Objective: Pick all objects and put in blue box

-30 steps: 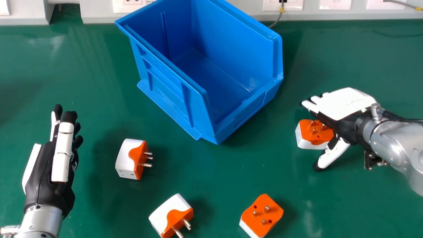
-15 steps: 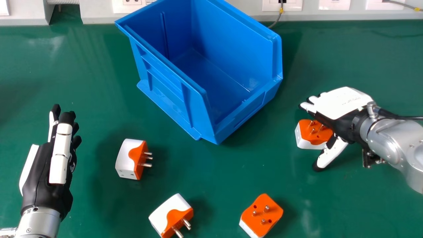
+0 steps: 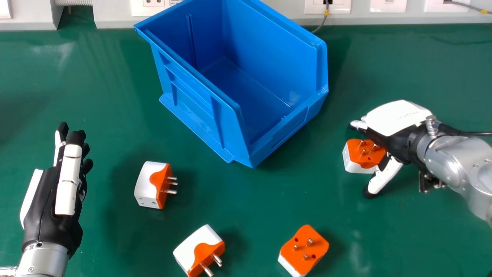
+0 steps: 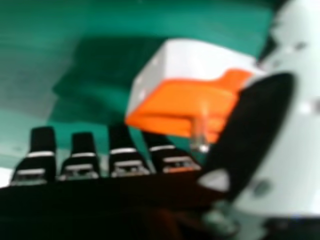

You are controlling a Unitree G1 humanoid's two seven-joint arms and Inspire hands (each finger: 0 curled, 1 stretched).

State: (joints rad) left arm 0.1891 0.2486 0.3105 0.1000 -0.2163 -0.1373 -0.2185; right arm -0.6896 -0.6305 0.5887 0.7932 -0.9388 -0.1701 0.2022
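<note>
"Over the right-hand plug adapter [image 3: 361, 156], your right robot hand [image 3: 398, 119] has edged inward and its fingers have bent down slightly; the adapter looks all but unmoved, resting pins-up on the counter [image 3: 269, 204] to the right of the blue box [image 3: 200, 107]."

"What should you expect of it?"

"Probably a light, stiff block of smooth plastic, likely to twist out if you pinch its rounded edges. You'd do well to keep the squeeze off those metal pins [image 3: 368, 148]."

"So where do you take hold?"

"Low across the white sides, thumb [image 3: 384, 176] against one, fingers opposite. Your hand is loosely open with nothing secured; the thumb lies close by the block, but you can't tell whether it touches."

"And farther out?"

"You have three more: the left adapter [image 3: 153, 185], the middle adapter [image 3: 199, 252] and the near adapter [image 3: 303, 252], all outside the box and likely to want the same side grip. Your left robot hand [image 3: 50, 188] is straight-fingered and empty, beyond the left adapter."
</note>
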